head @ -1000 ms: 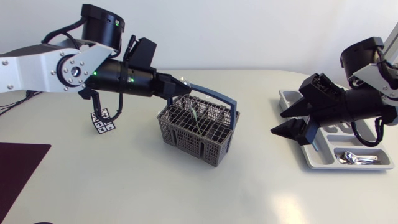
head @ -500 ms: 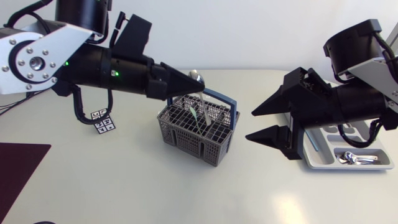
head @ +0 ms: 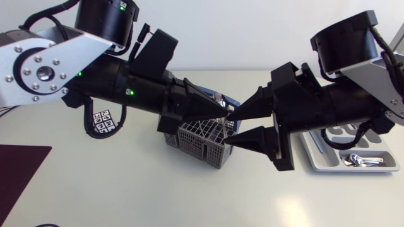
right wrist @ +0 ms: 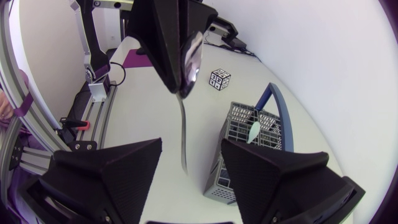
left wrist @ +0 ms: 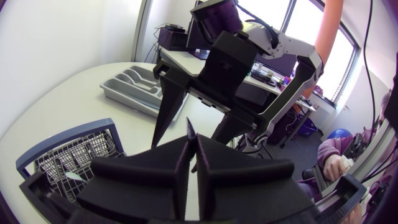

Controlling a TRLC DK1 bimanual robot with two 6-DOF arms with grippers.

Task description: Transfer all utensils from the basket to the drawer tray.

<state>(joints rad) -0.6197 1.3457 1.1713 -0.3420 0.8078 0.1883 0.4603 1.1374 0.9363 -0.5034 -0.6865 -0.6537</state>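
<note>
High above the grey wire basket [head: 197, 142], my left gripper [head: 219, 108] is shut on a metal spoon [right wrist: 190, 57], gripping it at the bowl. The handle hangs straight down. My right gripper [right wrist: 191, 149] faces it tip to tip and stands open, with the spoon's handle in the gap between its fingers [right wrist: 118, 171] and daylight on both sides. A pale green utensil [right wrist: 254, 129] still stands in the basket [right wrist: 245, 152]. The grey drawer tray [head: 314, 157] lies at the far right with spoons [head: 363, 161] in its near compartment.
A small black-and-white marker cube [head: 104, 121] sits left of the basket, under my left arm. A dark mat [head: 19, 165] covers the table's left front corner. The basket's blue handle [right wrist: 281, 109] arches over it.
My left gripper lifted the spoon out of the basket and carried it right. My right arm swung left from the tray to meet it, and its fingers now flank the handle.
</note>
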